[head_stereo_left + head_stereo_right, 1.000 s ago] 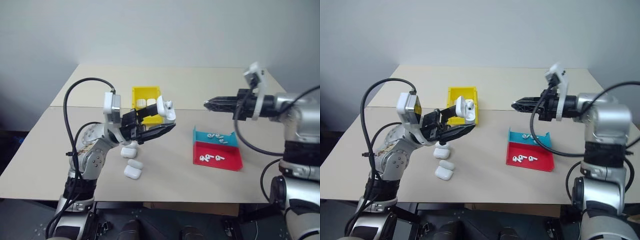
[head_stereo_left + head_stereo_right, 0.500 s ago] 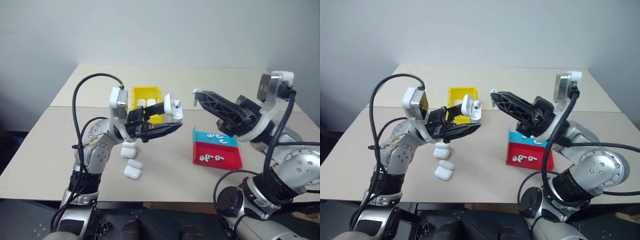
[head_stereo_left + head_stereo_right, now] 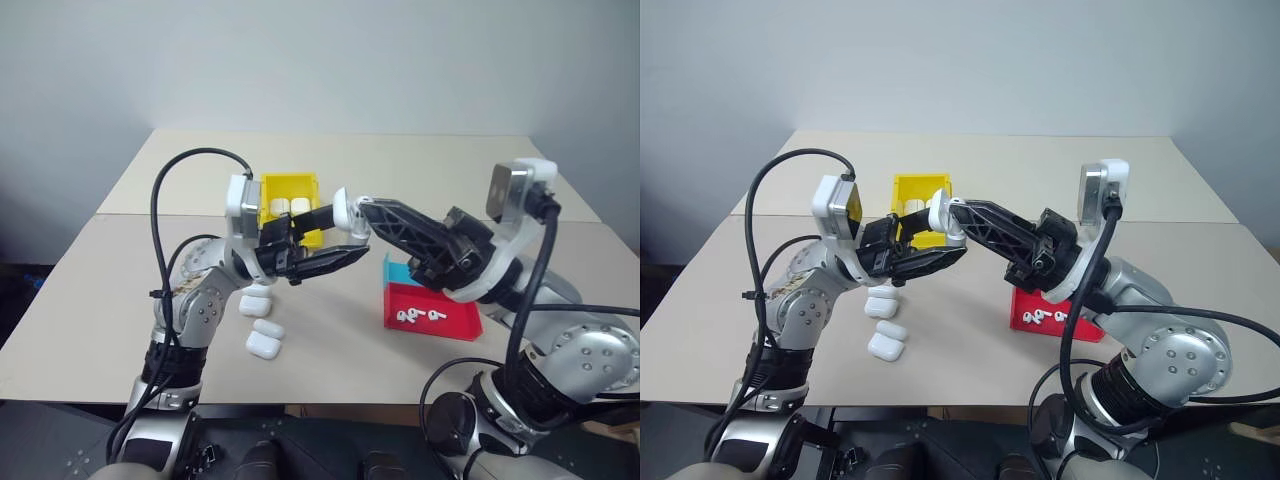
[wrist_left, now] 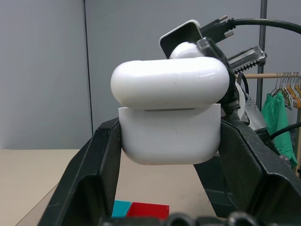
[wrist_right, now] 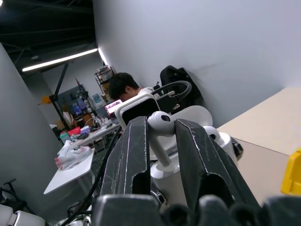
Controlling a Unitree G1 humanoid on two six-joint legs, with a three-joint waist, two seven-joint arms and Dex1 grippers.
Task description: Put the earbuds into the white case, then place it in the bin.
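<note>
My left gripper is shut on the white case, held up over the table with its lid raised; the case sits between the two black fingers. My right gripper reaches in from the right, shut on one white earbud, its tips right at the case's open top. More earbuds lie in the red tray. The yellow bin stands just behind the left gripper and holds two white cases.
Two spare white cases lie on the table under my left arm. A teal tray sits behind the red one, partly hidden by my right arm. A person sits at a desk far behind.
My right arm has swung in from the right and turned, bringing its fingertips and the earbud up to the held case. The left gripper with the case has stayed nearly still.
</note>
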